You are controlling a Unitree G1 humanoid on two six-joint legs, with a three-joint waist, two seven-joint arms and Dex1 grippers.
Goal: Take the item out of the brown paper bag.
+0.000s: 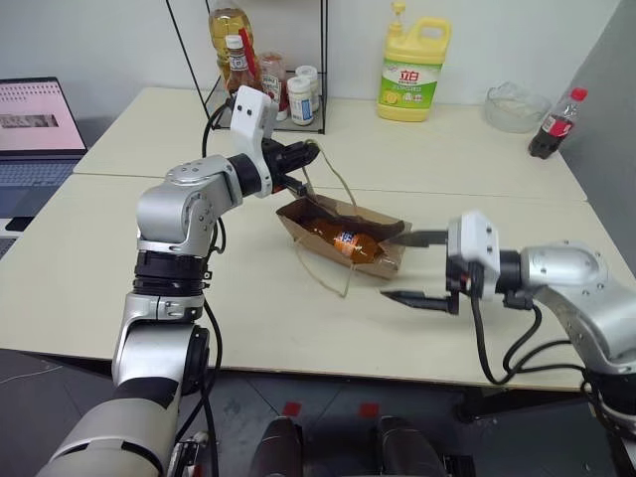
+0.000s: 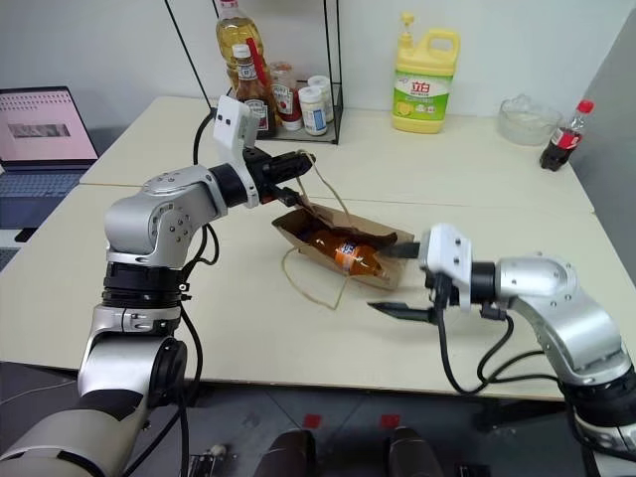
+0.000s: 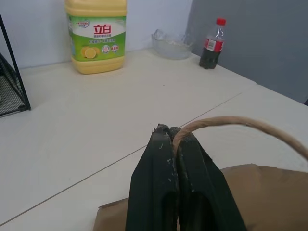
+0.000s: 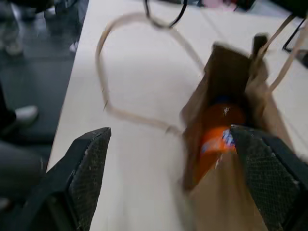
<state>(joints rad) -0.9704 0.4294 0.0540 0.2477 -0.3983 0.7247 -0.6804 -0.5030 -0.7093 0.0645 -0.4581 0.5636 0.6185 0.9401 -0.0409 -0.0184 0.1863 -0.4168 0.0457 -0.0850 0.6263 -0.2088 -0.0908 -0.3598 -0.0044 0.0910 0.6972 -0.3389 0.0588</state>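
The brown paper bag (image 1: 370, 221) sits mid-table, its open mouth facing up. Inside it lies the item (image 1: 347, 241), a bottle of orange drink, seen through the mouth in the right wrist view (image 4: 217, 131). My left gripper (image 3: 171, 132) is shut on one tan loop handle (image 3: 240, 122), holding it up above the bag's far end (image 1: 303, 159). The other handle (image 1: 323, 273) lies slack on the table. My right gripper (image 1: 417, 268) hangs open just off the bag's right end, with nothing between its fingers (image 4: 84, 171).
At the back of the table stand a wire rack of bottles and jars (image 1: 268, 70), a yellow detergent jug (image 1: 414, 65), a glass bowl (image 1: 515, 107) and a cola bottle (image 1: 556, 124). A laptop (image 1: 35, 129) sits at the far left.
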